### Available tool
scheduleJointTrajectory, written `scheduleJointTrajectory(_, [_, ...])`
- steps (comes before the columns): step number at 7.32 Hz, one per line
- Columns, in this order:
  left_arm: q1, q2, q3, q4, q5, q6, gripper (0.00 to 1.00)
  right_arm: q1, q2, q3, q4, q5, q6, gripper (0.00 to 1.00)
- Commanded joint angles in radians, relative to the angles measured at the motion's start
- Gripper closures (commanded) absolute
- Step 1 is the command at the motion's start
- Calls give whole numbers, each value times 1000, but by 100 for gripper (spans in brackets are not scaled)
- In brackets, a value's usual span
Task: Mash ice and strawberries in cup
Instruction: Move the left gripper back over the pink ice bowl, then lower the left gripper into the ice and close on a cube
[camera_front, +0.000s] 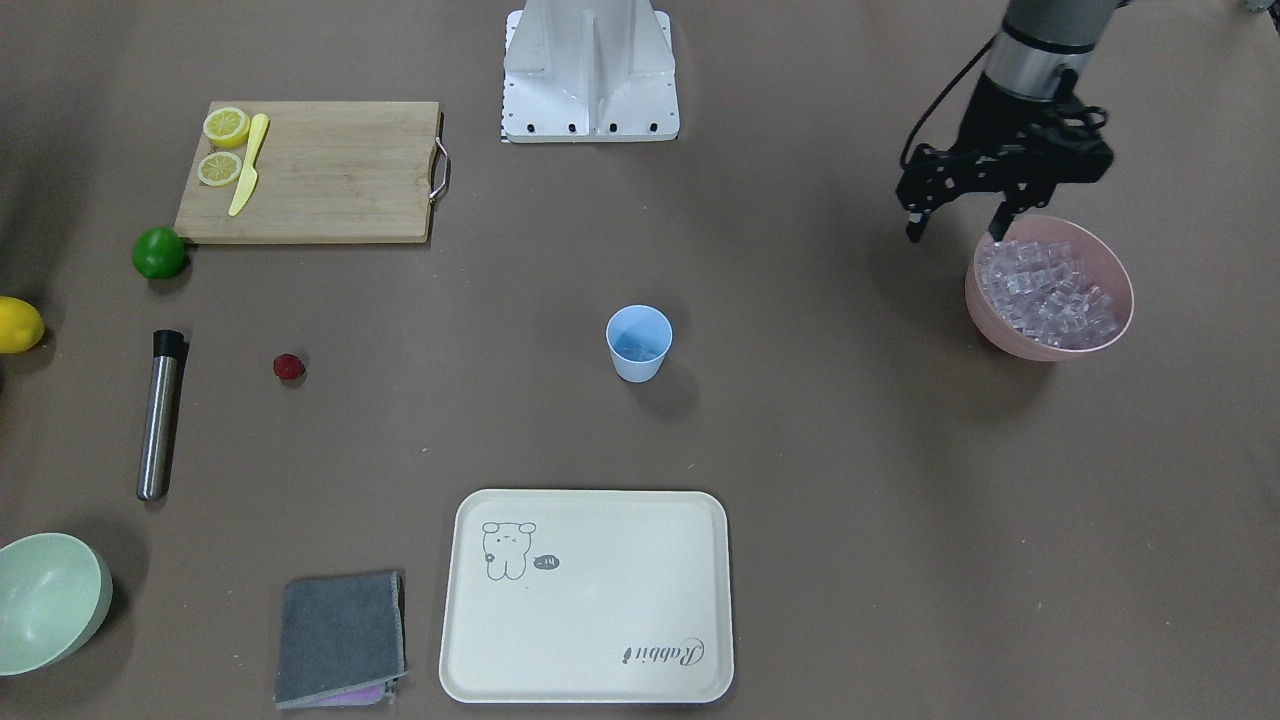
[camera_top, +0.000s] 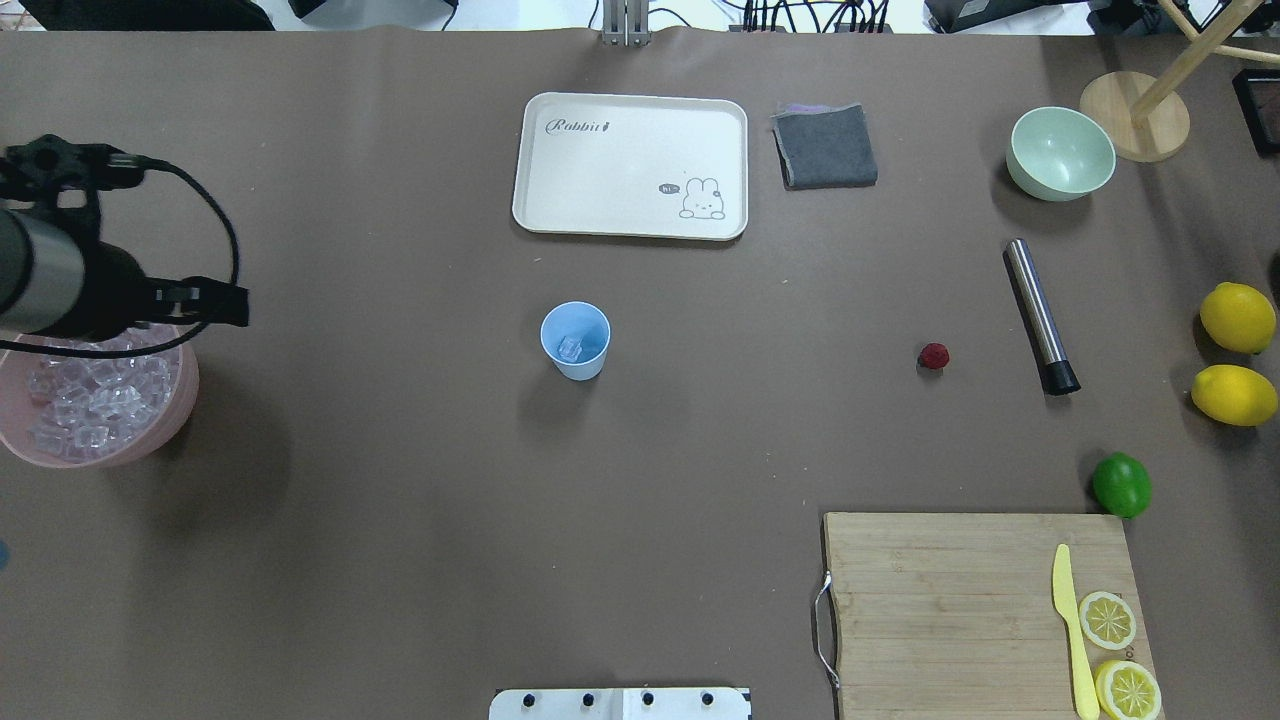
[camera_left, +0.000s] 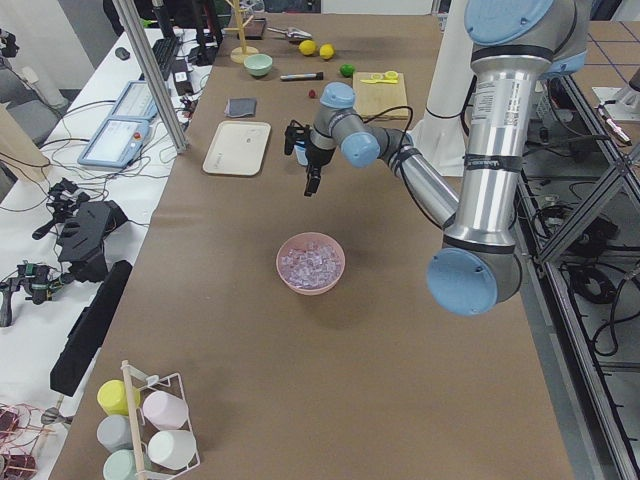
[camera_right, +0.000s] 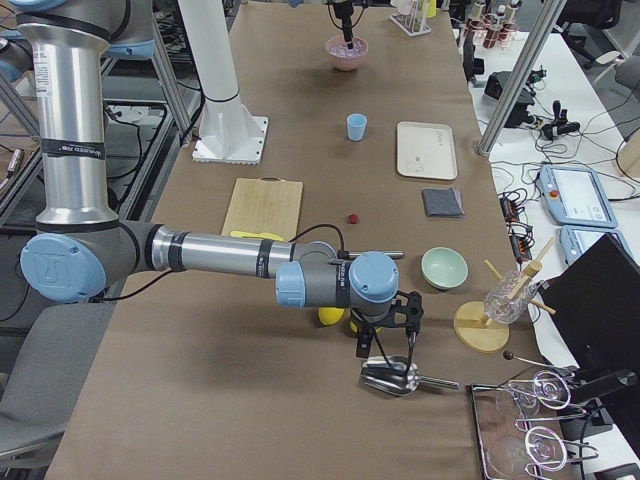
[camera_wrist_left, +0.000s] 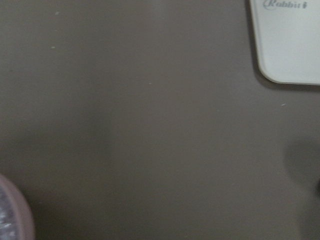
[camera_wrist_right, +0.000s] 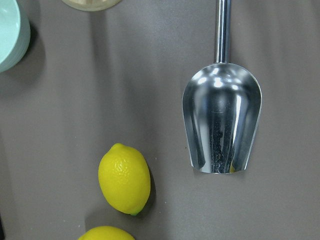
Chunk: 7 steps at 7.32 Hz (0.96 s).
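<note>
Left fingers on cup side of ice (pink bowl)

Worktop: plain matt brown.
Cup: light blue.
Ice: clear, glassy; its bowl pink.
Strawberry: dark red.
Lime: green.
Lemons: yellow.
Lemon slices: yellow rind, paler flesh.
Knife: pale yellow.
Cutting board: light wood grain.
Tray: cream, with a grey line-drawn rabbit and script lettering.
Cloth: grey, purple edge beneath.
Second bowl: pale green.
Rod: steel, black end.
Scoop: mirror-bright steel.
</note>
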Motion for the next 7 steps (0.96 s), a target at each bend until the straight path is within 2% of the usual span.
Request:
scheduleJointTrajectory(1, [-94,121,0,0,-59,23,3,-11,2,7,1,0,1,0])
scheduleJointTrajectory(2, [-98,135,47,-69,-59,22,3,-14,2,19,1,1,1,0])
scheduleJointTrajectory(4, [-98,230,184,-349,-61,9,3,-25,2,28,1,1,6,0])
scheduleJointTrajectory(7, [-72,222,221,-390,-50,-97,3,-27,2,28,1,0,6,0])
